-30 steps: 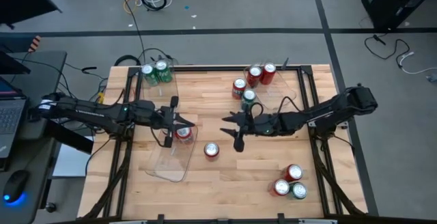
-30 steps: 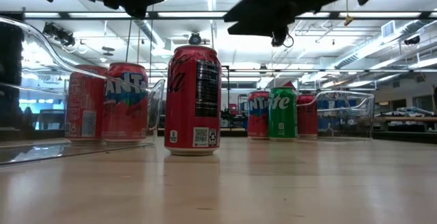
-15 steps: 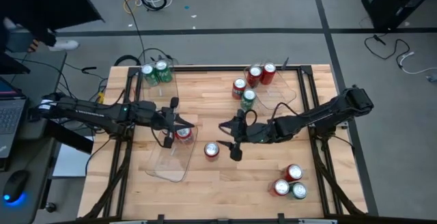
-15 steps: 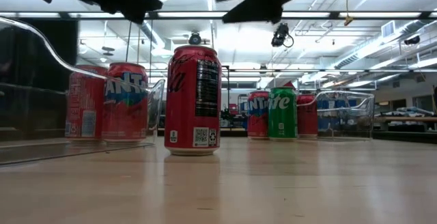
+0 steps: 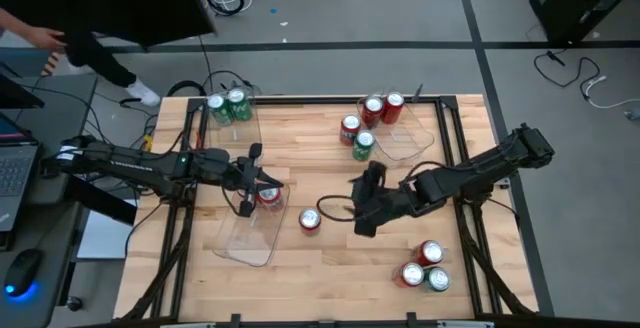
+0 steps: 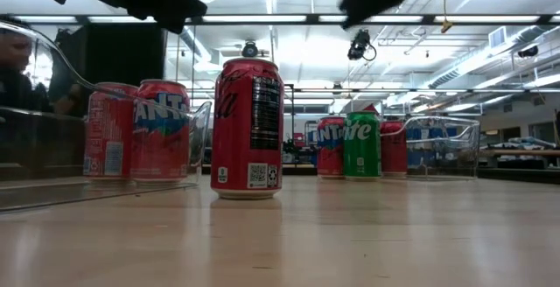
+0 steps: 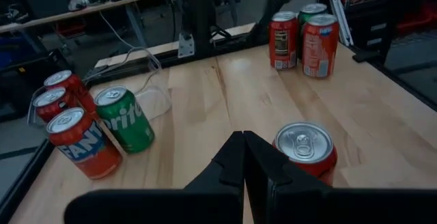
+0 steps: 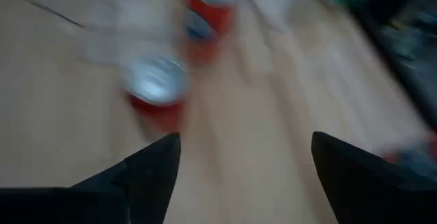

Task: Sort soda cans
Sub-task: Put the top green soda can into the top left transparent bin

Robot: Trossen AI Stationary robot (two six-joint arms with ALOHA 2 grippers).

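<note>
One red soda can (image 5: 310, 220) (image 6: 248, 125) stands alone on its base mid-table. My right gripper (image 5: 358, 208) (image 8: 246, 169) hangs open above the table to the right of it, with nothing between its fingers. My left gripper (image 5: 262, 181) (image 7: 242, 159) is shut and empty, hovering over the clear near-left tray (image 5: 245, 243). A red can (image 5: 267, 196) (image 7: 304, 149) stands in that tray, just beside the fingers. In the low view two red cans (image 6: 140, 129) show behind the tray's wall.
Two green cans (image 5: 228, 106) stand in the far-left tray. Two red cans (image 5: 384, 107) stand in the far-right tray, with a red and a green one (image 5: 356, 136) just outside it. Three more cans (image 5: 424, 268) cluster near-right. A person (image 5: 60, 38) moves beyond the table's far-left corner.
My right gripper has risen and drawn back from the lone red can toward the table's right edge, turning as it went. The can has stayed standing where it was.
</note>
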